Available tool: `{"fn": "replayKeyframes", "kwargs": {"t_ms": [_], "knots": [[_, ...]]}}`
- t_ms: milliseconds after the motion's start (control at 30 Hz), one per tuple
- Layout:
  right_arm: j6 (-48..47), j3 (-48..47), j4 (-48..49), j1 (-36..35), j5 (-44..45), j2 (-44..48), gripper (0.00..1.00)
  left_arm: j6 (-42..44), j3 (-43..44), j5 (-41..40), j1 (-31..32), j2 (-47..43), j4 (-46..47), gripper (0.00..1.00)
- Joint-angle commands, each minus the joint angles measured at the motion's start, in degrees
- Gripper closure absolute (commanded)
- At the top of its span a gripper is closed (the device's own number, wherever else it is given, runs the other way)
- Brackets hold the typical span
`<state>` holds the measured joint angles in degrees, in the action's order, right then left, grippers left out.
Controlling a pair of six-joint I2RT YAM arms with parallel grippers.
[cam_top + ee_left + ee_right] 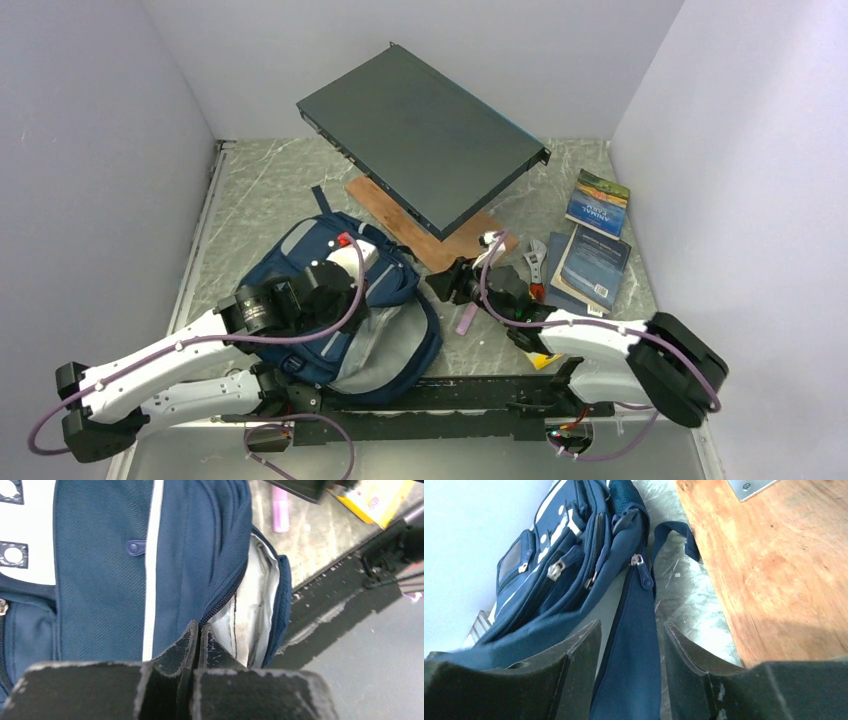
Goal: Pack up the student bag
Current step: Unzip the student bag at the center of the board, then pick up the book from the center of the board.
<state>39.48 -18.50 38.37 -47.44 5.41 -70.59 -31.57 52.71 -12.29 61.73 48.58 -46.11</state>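
Observation:
The student bag [300, 265] is navy with light stripes and is partly lifted by my left gripper at the left centre of the table. Its main compartment gapes toward the near edge and shows grey lining [252, 605]. My left gripper [345, 300] sits over the bag. In the left wrist view the gripper [200, 630] has its jaws pressed together on the zip edge of the opening. My right gripper [445, 287] is at the bag's right side. In the right wrist view the gripper [631, 632] is open, with a navy edge of the bag [634, 680] running between its fingers.
A flat black device [420, 135] leans at the back over a wooden board [440, 240]. Two books [598, 200] [592, 265] and a wrench [537, 262] lie at the right. A pink marker [467, 318] and a yellow item [545, 358] lie near the front rail.

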Motion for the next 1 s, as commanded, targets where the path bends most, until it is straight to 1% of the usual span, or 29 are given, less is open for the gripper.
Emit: {"fn": "replayKeyframes", "kwargs": {"t_ms": [0,33,100,200,267,367,433,467,567,700,800,900,933,967], "knots": [[-4.9,-0.2,-15.4,0.1,2.2,7.5,0.50,5.9,-0.1,-1.4,-8.3,0.0,0.6,1.00],[-5.2,0.0,-17.8,0.1,2.7,9.2,0.50,7.6,-0.2,1.2,-11.5,-0.2,1.1,1.00],[-5.5,0.1,-22.7,0.2,4.1,14.1,0.50,11.2,0.3,3.1,-17.0,-0.6,0.7,1.00],[-4.9,0.2,-32.0,0.2,6.8,21.7,0.49,15.9,1.7,0.0,-22.1,-1.1,-0.8,1.00],[-4.9,0.5,-36.9,0.2,9.5,26.6,0.46,18.4,1.8,-3.0,-24.3,-1.6,-0.7,1.00],[-5.0,-0.4,-45.4,0.5,15.0,31.8,0.36,20.7,-0.4,-9.1,-25.1,-2.8,1.6,1.00],[-4.6,-2.1,-51.1,0.9,18.9,33.6,0.29,22.2,-3.1,-10.3,-25.2,-3.8,4.7,1.00],[-4.2,-2.9,-53.5,1.1,20.4,34.2,0.28,22.7,-4.4,-10.6,-25.2,-4.3,6.1,1.00],[-2.3,-3.5,-55.3,2.6,22.0,35.4,0.23,23.5,-6.5,-10.6,-25.7,-4.9,7.7,1.00],[1.9,-6.2,-58.2,8.2,22.3,33.7,0.19,24.8,-8.0,-10.3,-25.8,-5.2,8.1,1.00],[0.8,-8.4,-58.5,14.2,22.3,31.9,0.19,24.7,-7.9,-8.1,-25.8,-5.1,7.8,1.00],[-0.8,-11.2,-59.6,23.0,23.3,29.2,0.18,25.0,-8.0,-5.8,-25.8,-5.8,8.1,1.00],[-1.5,-12.1,-59.2,27.0,22.7,28.1,0.17,25.0,-8.2,-5.3,-25.8,-6.2,8.2,1.00],[-2.3,-12.7,-58.0,31.0,19.2,27.2,0.16,25.1,-8.4,-4.9,-25.8,-6.6,8.5,1.00]]}}
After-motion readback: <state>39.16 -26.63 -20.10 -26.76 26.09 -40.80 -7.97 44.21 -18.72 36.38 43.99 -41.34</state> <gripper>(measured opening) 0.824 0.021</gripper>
